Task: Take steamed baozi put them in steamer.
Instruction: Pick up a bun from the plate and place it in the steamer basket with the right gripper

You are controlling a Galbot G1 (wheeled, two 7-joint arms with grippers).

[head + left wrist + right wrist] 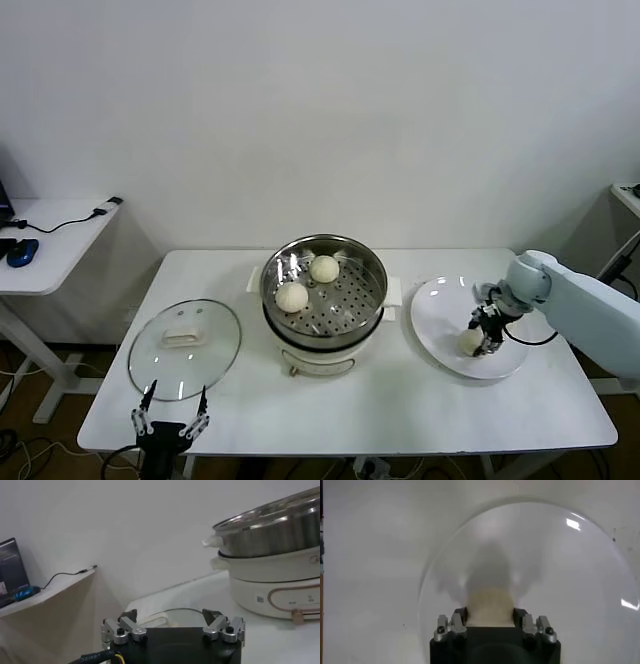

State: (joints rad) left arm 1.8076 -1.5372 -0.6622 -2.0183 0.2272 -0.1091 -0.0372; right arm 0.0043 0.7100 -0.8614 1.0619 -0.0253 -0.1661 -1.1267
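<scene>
White wall fills the upper half of the head view, and below it stands the white table (400,400) that carries all my work. At the frame's centre sits the steamer (324,300) — a shiny steel pot on a white base — with two steamed baozi on its perforated tray: one bun (324,268) toward the back, another bun (291,297) at the left of the tray. Left of the pot a glass lid (185,348) lies flat. Right of centre is the white plate (435,325), and my right gripper (478,338) is down on it with its fingers at either side of a third bun (470,342). My left gripper (170,420) hangs at the lower left edge of the table, fingers spread wide and holding nothing. At the far left a side desk (50,250) carries a cable.

From my left wrist view, the left gripper (172,627) shows its two fingers apart at the bottom of the frame, with the lid's rim (185,611) just beyond and the steamer (272,535) in the upper right.

From my right wrist view, the right gripper (490,625) is closed on the cream bun (490,607) — dough fills the gap between my fingers — against the plate (570,580).
</scene>
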